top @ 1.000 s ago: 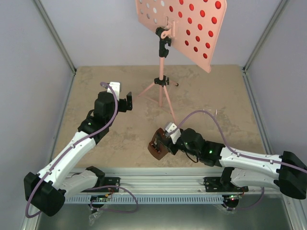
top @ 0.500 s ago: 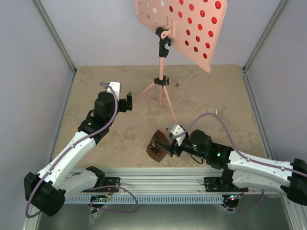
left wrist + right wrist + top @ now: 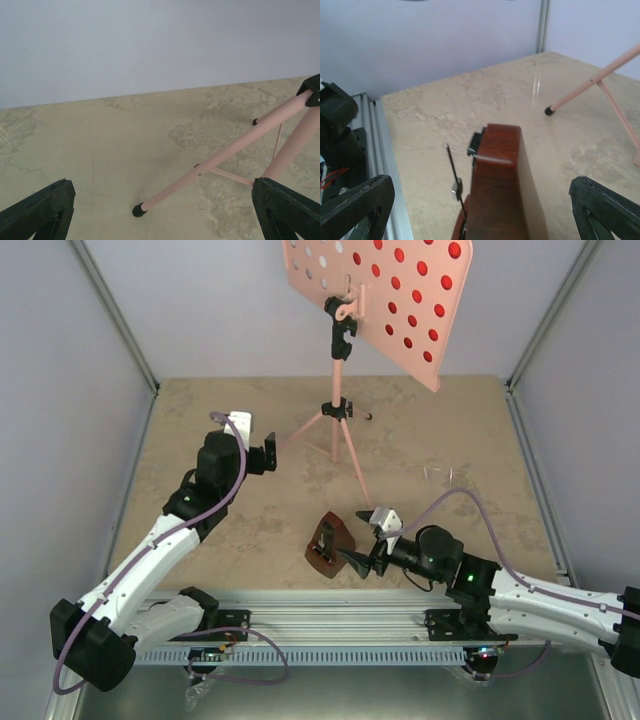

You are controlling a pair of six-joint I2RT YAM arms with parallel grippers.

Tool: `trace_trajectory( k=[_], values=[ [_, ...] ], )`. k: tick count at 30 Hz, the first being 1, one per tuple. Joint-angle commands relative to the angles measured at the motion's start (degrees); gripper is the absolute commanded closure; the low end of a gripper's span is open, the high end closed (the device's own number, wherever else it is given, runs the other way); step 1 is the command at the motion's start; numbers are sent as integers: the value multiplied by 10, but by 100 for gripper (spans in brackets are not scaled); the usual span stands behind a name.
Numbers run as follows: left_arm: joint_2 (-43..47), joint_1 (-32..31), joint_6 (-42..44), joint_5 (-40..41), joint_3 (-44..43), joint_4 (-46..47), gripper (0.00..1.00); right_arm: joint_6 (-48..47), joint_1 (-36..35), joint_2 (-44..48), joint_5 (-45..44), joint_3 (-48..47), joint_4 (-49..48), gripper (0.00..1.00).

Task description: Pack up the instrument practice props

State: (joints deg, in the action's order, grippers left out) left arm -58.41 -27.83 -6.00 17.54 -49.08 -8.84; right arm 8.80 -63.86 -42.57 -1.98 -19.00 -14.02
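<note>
Backing off toward the near edge, my right gripper (image 3: 357, 536) has let go and its jaws now stand spread wide, with the brown metronome (image 3: 327, 543) left free on the table (image 3: 220, 530) just ahead of them. Left of the metronome and further out, my left gripper (image 3: 270, 454) hangs spread and empty near the pink music stand (image 3: 337, 408). Beyond the metronome that stand is fully set up, red showing through the holes of its desk (image 3: 390, 300), so I judge the packing barely begun.

Pink music stand (image 3: 339, 380) (red-dotted desk (image 3: 385, 295)), brown metronome (image 3: 327, 543), mottled beige table (image 3: 450, 430).
</note>
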Motion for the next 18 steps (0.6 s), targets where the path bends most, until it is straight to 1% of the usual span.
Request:
trace_trajectory(
  k=[1, 5, 8, 13, 18],
  values=[
    [6, 2, 7, -9, 10, 20, 1, -11, -27, -10, -31, -1, -69, 3],
    [7, 2, 11, -15, 10, 24, 1, -25, -62, -39, -94, -10, -88, 2],
    [8, 2, 12, -26, 13, 29, 1, -34, -66, -56, -104, -8, -112, 2],
    [7, 2, 11, -21, 12, 28, 1, -37, -65, -97, -113, -17, -128, 2],
    [9, 2, 11, -17, 11, 27, 1, -38, -66, -119, -129, -9, -162, 2]
  ],
)
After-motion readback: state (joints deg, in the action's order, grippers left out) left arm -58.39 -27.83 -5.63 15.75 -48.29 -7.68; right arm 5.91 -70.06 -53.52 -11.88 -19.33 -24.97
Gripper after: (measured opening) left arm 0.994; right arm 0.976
